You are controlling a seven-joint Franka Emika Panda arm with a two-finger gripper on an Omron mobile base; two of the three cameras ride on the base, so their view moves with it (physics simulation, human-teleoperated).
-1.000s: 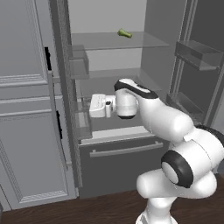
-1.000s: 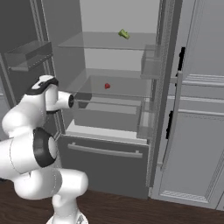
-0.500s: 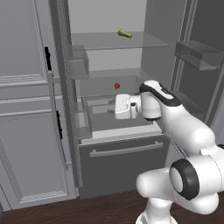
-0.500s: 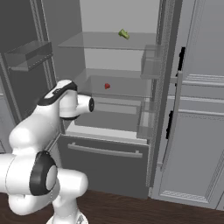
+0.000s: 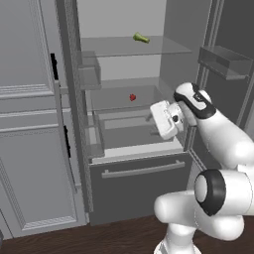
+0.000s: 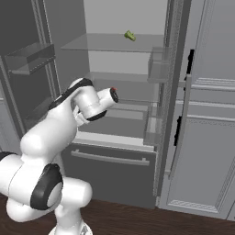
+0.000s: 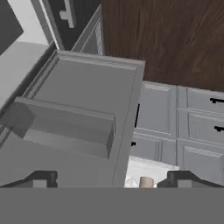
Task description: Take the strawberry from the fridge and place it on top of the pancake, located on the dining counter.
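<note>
Strawberry [image 5: 132, 97] sits on the middle glass shelf of the fridge [image 5: 124, 149], about midway back. I see a small green thing [image 5: 141, 37] on the shelf above it. My gripper [image 7: 111, 178] is in front of the open fridge with its fingers spread wide, holding nothing, well apart from the strawberry.

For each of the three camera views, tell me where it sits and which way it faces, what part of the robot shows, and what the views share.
Left base view: behind the arm to its left, facing the open fridge; the white arm rises lower right, the strawberry on the middle shelf.
Right base view: behind to its right, same fridge, arm lower left.
Hand view: on the hand, rolled, looking along the gripper at a door bin; open finger tips at bottom.
Shared: both base views show the small green item on the top shelf.
</note>
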